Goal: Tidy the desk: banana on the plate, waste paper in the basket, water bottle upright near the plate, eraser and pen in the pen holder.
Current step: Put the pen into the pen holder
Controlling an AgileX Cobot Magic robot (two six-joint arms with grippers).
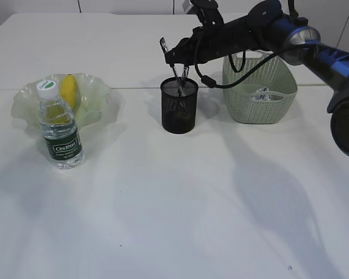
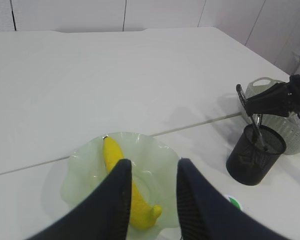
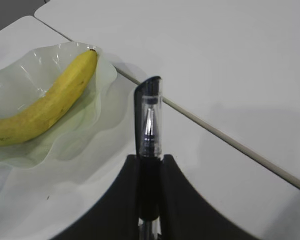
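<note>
The yellow banana lies on the pale green wavy plate. The water bottle stands upright in front of the plate. My right gripper is shut on the pen, whose lower end is inside the black mesh pen holder. In the right wrist view the jaws clamp the pen. My left gripper is open and empty above the plate and banana. Crumpled paper lies in the green basket. I cannot make out the eraser.
The basket stands right of the pen holder, under my right arm. The pen holder and the bottle's white cap show right of my left gripper. A seam between two white tabletops runs behind the plate.
</note>
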